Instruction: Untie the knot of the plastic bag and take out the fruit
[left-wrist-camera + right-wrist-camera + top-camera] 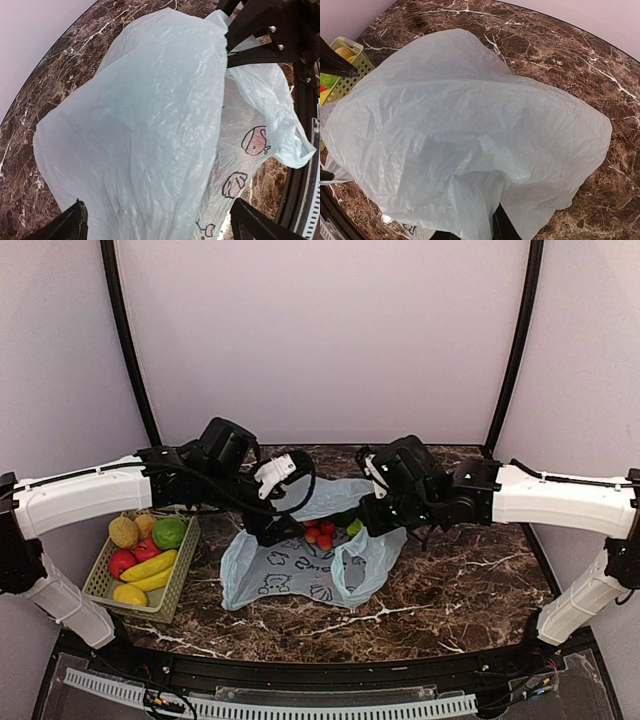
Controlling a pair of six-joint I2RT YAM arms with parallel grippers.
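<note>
The plastic bag [290, 572] lies crumpled on the marble table between my two arms, its mouth facing the front. Small red fruit [320, 532] and a green fruit [354, 526] show at that mouth. The knot is hidden. My left gripper [272, 530] is at the bag's left side. In the left wrist view it [157, 212] stands wide open, with the plastic bag [150, 125] filling the gap between its fingers [75, 222]. My right gripper [378, 518] is at the bag's right side. In the right wrist view it [495, 222] pinches a fold of the plastic bag [470, 125].
A pale green basket [100, 580] stands at the left of the table holding bananas, red apples and a green fruit; its corner [350, 75] shows in the right wrist view. Dark marble table [460, 590] lies bare to the right. The right arm [270, 30] hangs just beyond the bag.
</note>
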